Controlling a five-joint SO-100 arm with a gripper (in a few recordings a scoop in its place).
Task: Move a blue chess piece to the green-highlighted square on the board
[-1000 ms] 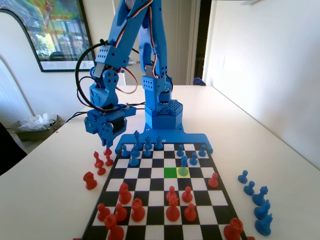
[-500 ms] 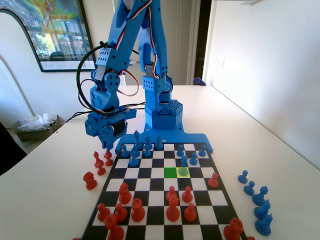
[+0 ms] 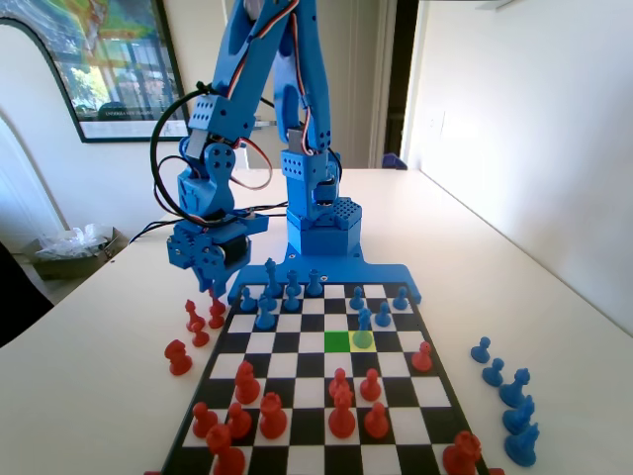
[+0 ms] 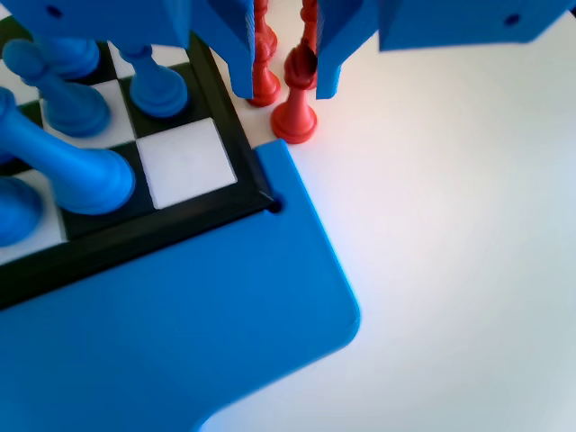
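blue chess piece (image 3: 363, 337): small, round knob top, upright on the yellow square | green-highlighted square (image 3: 338, 341): bright green, bare, just left of that piece in fixed view | board (image 3: 432, 395): black-and-white checkered, flat on table

Red pieces (image 3: 341, 411) on board's near end – framed pic (image 3: 99, 64) on wall
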